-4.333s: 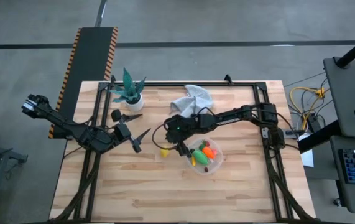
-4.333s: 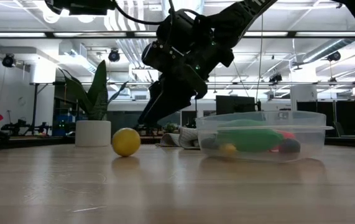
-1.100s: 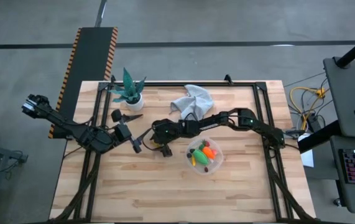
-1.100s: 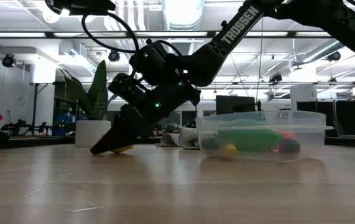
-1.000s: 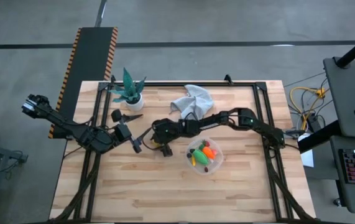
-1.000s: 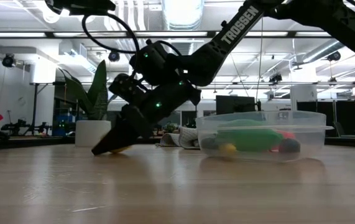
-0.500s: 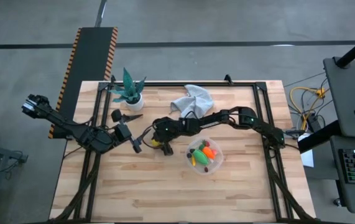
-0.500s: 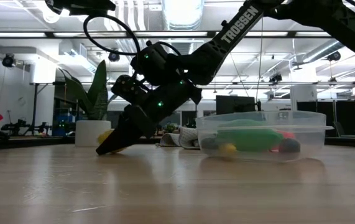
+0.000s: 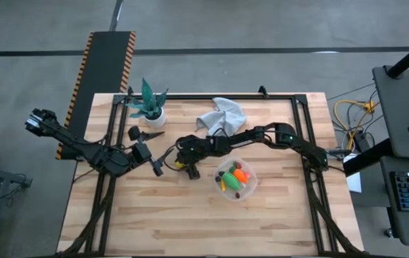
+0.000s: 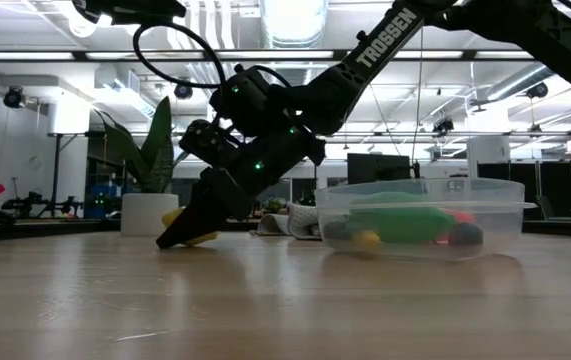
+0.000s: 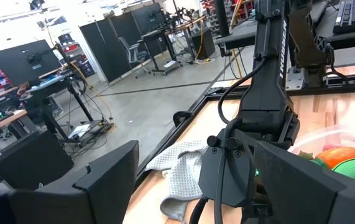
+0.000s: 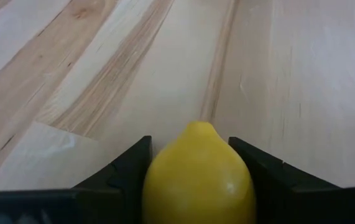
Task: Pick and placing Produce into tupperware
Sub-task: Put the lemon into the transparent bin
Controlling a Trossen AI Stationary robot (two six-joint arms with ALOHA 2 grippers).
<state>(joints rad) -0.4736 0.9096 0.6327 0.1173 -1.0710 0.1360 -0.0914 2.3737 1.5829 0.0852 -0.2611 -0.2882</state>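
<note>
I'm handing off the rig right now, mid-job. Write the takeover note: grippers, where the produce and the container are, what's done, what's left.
Right gripper: shut on the yellow toy lemon, low over the wooden table, left of the round clear plastic container in the high view.
Left gripper: open, holding nothing, parked over the table's left side.
Container: already holds the orange carrot, a green piece and small dark berries.
Done: every piece but the lemon looks placed.
Left: carry the lemon over the container's rim and release it.
Nearby: a crumpled grey cloth and a potted plant at the far edge.
</note>
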